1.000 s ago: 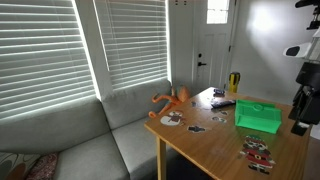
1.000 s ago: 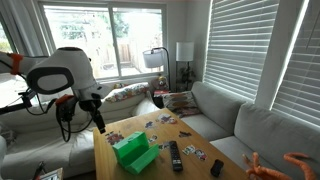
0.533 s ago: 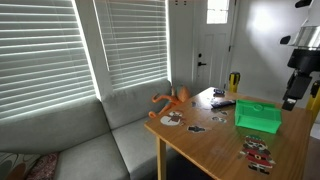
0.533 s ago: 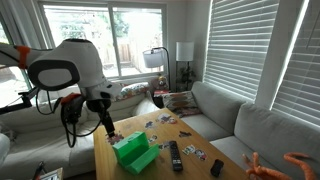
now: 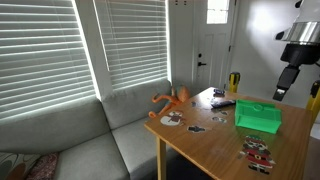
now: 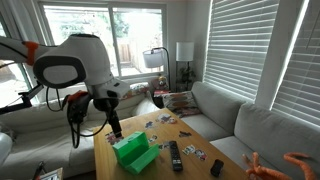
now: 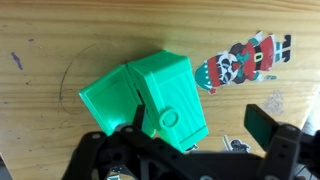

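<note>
The gripper (image 7: 198,122) hung over the table with its fingers (image 7: 262,125) spread wide and nothing between them. In the wrist view one finger crossed the lower edge of the green box (image 7: 150,95), while the other stood off to the side over bare wood. That offset looked like the main risk. If the arm dropped straight down from here, one fingertip would probably land on top of the box instead of beside it, pressing it into the table (image 7: 40,100) or skidding it away. The box also lay at a slant to the line between the fingers and seemed to be in two hinged halves. A pinch across it could therefore catch only a corner, twist it, or fold one half onto the other. It sat mostly below and to one side of the gripper's centre, not squarely between the fingers and not touching them as far as could be told. Just beyond it lay a printed Santa cut-out (image 7: 245,58). In an exterior view the gripper (image 6: 116,130) hovered close above the box (image 6: 135,152), with a remote control (image 6: 176,155) near it. Farther off sat an orange figure (image 5: 172,99) at the table's edge, the grey sofa (image 5: 90,150) and the window blinds (image 5: 50,50).
</note>
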Controlling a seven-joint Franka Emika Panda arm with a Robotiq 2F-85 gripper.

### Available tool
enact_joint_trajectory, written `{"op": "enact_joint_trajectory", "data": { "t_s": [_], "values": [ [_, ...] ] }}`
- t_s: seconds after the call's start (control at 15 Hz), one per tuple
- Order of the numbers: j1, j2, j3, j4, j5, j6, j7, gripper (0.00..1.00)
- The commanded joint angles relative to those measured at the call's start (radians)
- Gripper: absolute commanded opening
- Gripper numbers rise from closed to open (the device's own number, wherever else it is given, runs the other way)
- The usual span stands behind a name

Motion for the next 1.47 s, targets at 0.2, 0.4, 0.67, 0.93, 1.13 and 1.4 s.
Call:
{"op": "enact_joint_trajectory", "data": {
  "t_s": [0.2,0.4,0.67,0.93,1.13,1.4],
  "values": [
    [-0.006,0.091,-0.074,0.049,-0.025,-0.020,-0.140,1.00],
    [-0.009,0.156,-0.135,0.086,-0.030,-0.013,-0.264,1.00],
    [0.001,0.225,-0.201,0.143,-0.013,-0.029,-0.452,1.00],
    [0.004,0.271,-0.248,0.155,0.027,-0.041,-0.621,1.00],
    [-0.004,0.311,-0.270,0.159,0.071,-0.036,-0.715,1.00],
    [-0.015,0.361,-0.295,0.182,0.173,-0.061,-0.813,1.00]
  ]
}}
